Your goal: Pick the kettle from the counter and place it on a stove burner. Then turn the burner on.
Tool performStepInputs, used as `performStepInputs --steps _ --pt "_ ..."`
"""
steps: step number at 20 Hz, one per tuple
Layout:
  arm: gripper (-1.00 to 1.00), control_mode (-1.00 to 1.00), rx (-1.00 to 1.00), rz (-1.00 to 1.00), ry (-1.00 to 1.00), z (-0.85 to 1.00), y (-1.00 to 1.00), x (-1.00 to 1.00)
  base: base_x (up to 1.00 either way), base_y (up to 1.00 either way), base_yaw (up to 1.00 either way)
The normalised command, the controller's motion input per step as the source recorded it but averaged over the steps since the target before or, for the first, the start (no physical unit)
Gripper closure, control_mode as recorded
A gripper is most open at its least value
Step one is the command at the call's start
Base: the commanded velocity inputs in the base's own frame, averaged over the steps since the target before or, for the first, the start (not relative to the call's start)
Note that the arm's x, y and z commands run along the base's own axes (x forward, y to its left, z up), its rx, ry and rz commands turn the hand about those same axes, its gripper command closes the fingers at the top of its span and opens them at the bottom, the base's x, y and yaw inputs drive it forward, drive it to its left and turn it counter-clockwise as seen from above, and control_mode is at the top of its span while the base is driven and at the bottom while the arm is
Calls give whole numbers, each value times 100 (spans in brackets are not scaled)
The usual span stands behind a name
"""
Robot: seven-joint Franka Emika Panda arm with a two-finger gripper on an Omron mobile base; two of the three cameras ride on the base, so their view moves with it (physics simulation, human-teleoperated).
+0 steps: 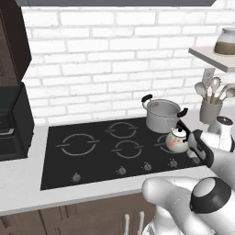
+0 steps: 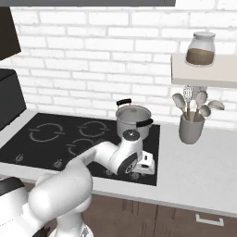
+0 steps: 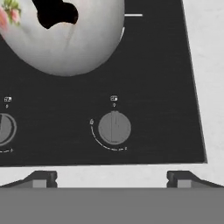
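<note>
The small white kettle (image 1: pixel 176 140) with its black handle stands on the front right stove burner (image 1: pixel 161 143) of the black cooktop (image 1: pixel 92 160). In the hand view the kettle (image 3: pixel 65 39) bulges in at the top left, with a grey knob (image 3: pixel 114 127) below it. My gripper (image 3: pixel 111 179) is open with nothing between its fingertips (image 3: pixel 41 178), and it hovers over the cooktop's front right edge. From the left base view the gripper (image 1: pixel 196 151) hangs just right of the kettle, apart from it. The arm hides the kettle in the right base view.
A steel pot (image 1: pixel 163 114) with black handles sits on the back right burner, close behind the kettle. A row of several knobs (image 1: pixel 147 166) lines the cooktop front. A utensil holder (image 2: pixel 191 127) stands on the counter (image 2: pixel 199 171) to the right, under a shelf with a jar (image 2: pixel 200 48).
</note>
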Motion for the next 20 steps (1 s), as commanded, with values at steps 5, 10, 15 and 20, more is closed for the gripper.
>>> performStepInputs --steps 5,10,15,20 --pt "-100 -100 0 0 -1 -16 0 10 0 0 0" --pt "-100 -100 0 0 0 -18 0 17 0 0 0" --pt "-100 -100 0 0 0 -18 0 20 0 0 0" --pt "-100 -100 0 0 0 -14 0 15 0 0 0"
